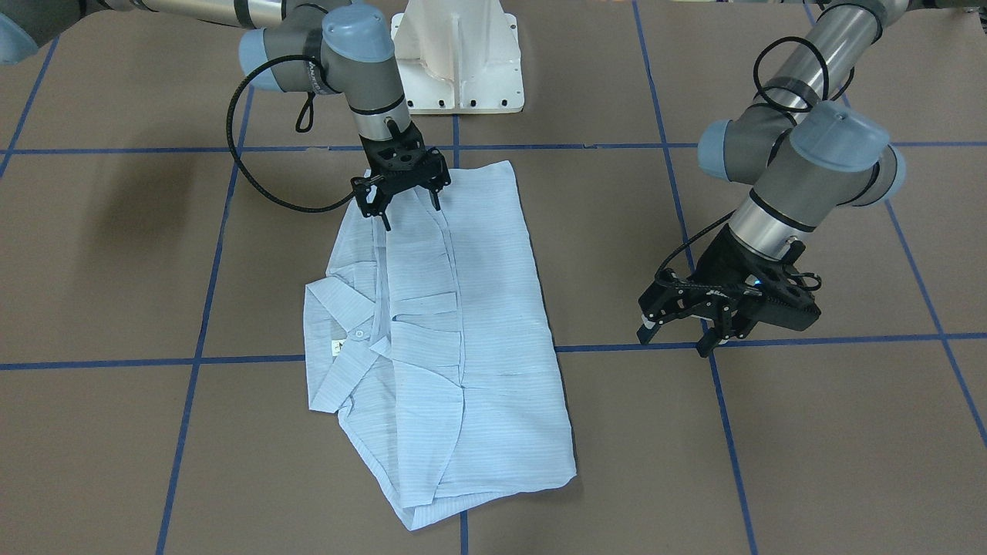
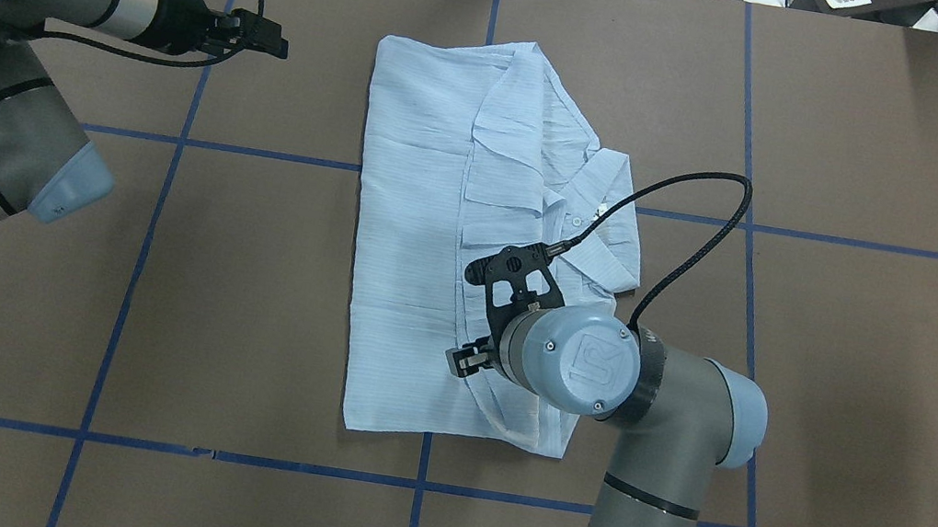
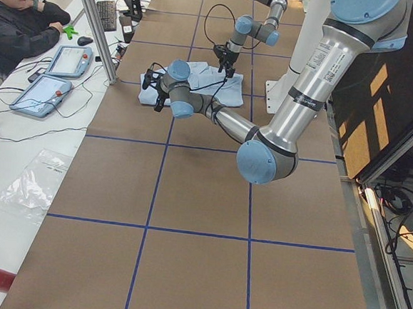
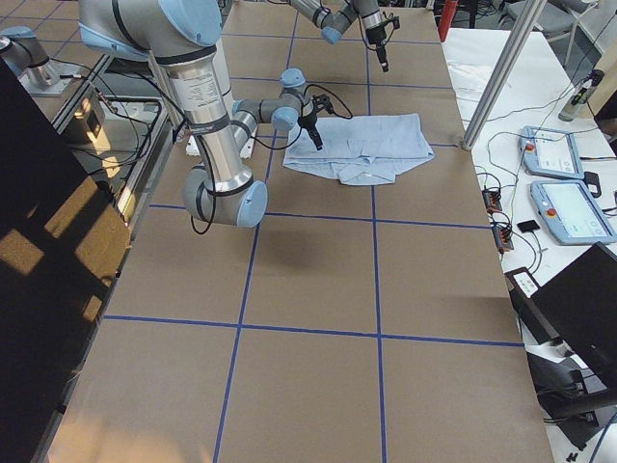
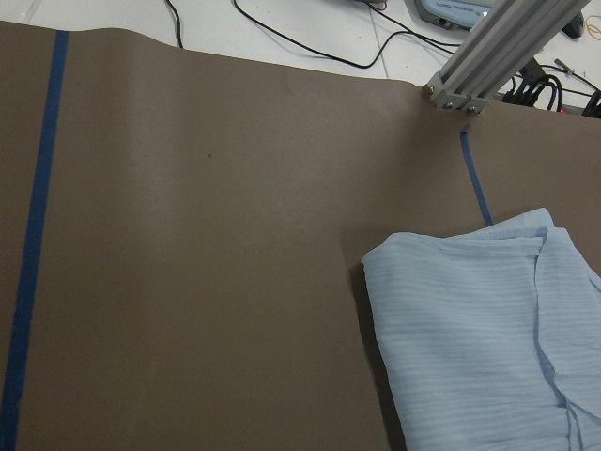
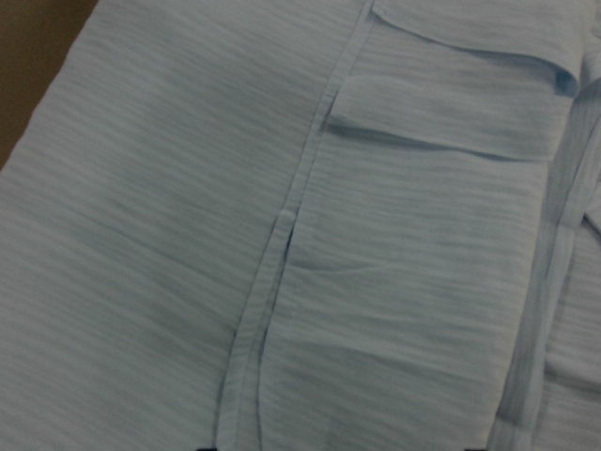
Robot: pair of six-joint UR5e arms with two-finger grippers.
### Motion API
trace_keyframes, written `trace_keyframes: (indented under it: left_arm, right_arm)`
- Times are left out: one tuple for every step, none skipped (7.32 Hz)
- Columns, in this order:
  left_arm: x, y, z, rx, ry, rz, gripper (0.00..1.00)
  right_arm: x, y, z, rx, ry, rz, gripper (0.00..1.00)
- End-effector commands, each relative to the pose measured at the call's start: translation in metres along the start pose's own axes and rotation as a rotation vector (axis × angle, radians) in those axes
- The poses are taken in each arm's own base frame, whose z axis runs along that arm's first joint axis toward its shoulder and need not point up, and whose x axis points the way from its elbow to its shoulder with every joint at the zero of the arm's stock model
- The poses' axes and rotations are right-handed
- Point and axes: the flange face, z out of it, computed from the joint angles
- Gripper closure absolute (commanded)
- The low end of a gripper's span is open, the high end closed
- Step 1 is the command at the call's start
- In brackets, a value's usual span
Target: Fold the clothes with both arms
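The light blue striped shirt (image 1: 463,331) lies folded into a long rectangle on the brown table, its collar (image 1: 339,339) and white neck tag sticking out on one side. My right gripper (image 1: 411,212) hangs open just above the shirt's end nearest the robot base, with nothing between its fingers. In the overhead view the right wrist hides those fingers over the shirt (image 2: 418,228). The right wrist view is filled with the shirt's placket and pleats (image 6: 282,235). My left gripper (image 1: 677,339) is open and empty, off to the shirt's side above bare table. The left wrist view shows a shirt corner (image 5: 488,329).
The white pedestal base (image 1: 459,54) stands at the robot's edge of the table. Blue tape lines (image 1: 193,362) cross the brown surface. A seated person (image 3: 17,18), control tablets (image 3: 43,95) and an aluminium post (image 3: 95,24) are along the far side.
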Motion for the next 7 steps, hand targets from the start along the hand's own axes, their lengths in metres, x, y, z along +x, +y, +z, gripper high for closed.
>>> trace_keyframes:
  left_arm:
    - [-0.001,0.001,0.002,-0.003,-0.003,-0.003,0.0]
    - [0.0,0.003,0.003,-0.006,-0.002,-0.002,0.0]
    - [-0.002,0.003,0.005,-0.007,-0.006,-0.003,0.0]
    - [-0.002,0.004,0.005,-0.009,-0.006,-0.003,0.0]
    - [-0.002,0.003,0.005,-0.008,-0.006,-0.003,0.0]
    - [-0.002,0.003,0.005,-0.008,-0.006,-0.003,0.0]
    - [-0.002,0.004,0.005,-0.009,-0.006,-0.003,0.0]
  right_arm:
    - [-0.017,0.024,0.009,-0.011,0.008,-0.032,0.19]
    - [-0.021,0.026,0.008,-0.012,0.001,-0.036,0.25]
    - [-0.024,0.029,0.008,-0.013,-0.002,-0.04,0.3]
    - [-0.027,0.03,0.009,-0.017,-0.005,-0.042,0.35]
    - [-0.028,0.032,0.01,-0.02,-0.006,-0.044,0.39]
    - [-0.029,0.034,0.011,-0.022,-0.005,-0.046,0.43]
    - [-0.028,0.034,0.011,-0.023,-0.004,-0.046,0.47]
